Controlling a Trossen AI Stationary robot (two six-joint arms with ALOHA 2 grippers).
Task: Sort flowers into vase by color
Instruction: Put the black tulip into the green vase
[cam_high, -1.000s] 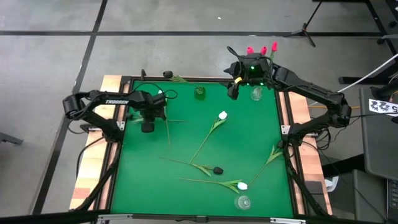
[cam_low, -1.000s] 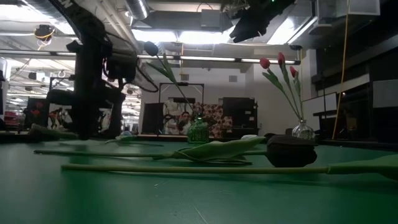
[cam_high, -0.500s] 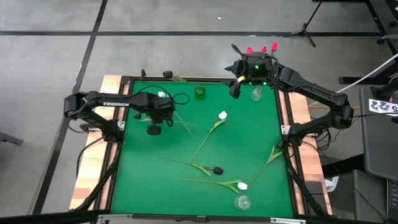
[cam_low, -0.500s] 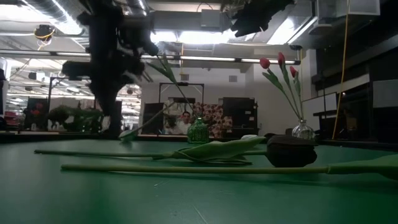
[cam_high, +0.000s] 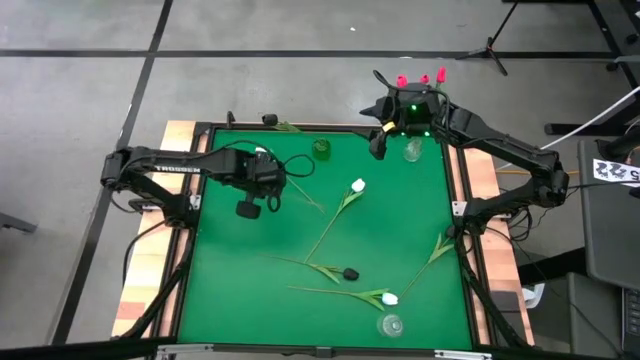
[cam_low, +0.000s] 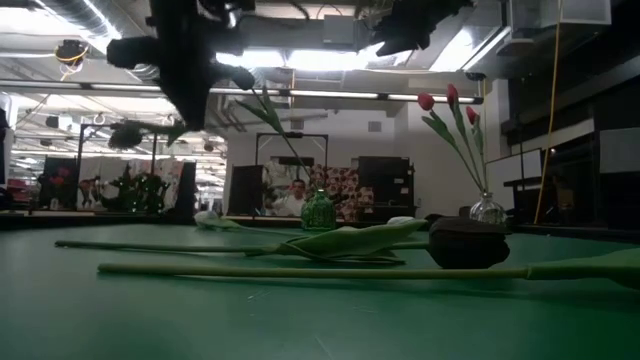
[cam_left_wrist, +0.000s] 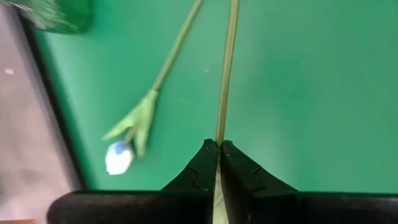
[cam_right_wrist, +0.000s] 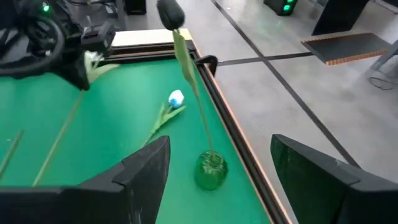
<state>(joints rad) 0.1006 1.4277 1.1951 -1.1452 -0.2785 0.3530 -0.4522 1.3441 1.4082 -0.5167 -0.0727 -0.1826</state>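
Your left pincer (cam_left_wrist: 218, 147) is clamped shut on a thin pale-green tulip stem (cam_left_wrist: 226, 68), which runs straight out from between the dark fingers over the green felt desk (cam_high: 230, 270). From above, that left pincer (cam_high: 268, 185) sits over the left half of the desk, and the stem (cam_high: 305, 195) trails from it toward the middle. You cannot see this flower's head in the wrist view; the part behind the fingers is hidden.

Your right pincer (cam_high: 385, 128) hangs at the far right corner with its fingers (cam_right_wrist: 146, 171) spread wide and nothing between them. Just beside it stands a small clear glass vase (cam_high: 412, 151) holding three red-pink tulips (cam_high: 421, 79) that lean out past the desk's edge. A small green glass vase (cam_right_wrist: 211, 171) close to the far rim carries one dark-headed tulip (cam_right_wrist: 169, 11).

Open felt lies along the left side and the near left corner. The loose flowers crowd the middle and right: a white tulip (cam_high: 357, 186) near the centre, a black-headed tulip (cam_high: 350, 272) lying flat nearer you, another white tulip (cam_high: 391, 298) beside a second clear vase (cam_high: 390, 324) at the near edge, and a leafy stem (cam_high: 437, 250) by the right rim, its head hard to make out.
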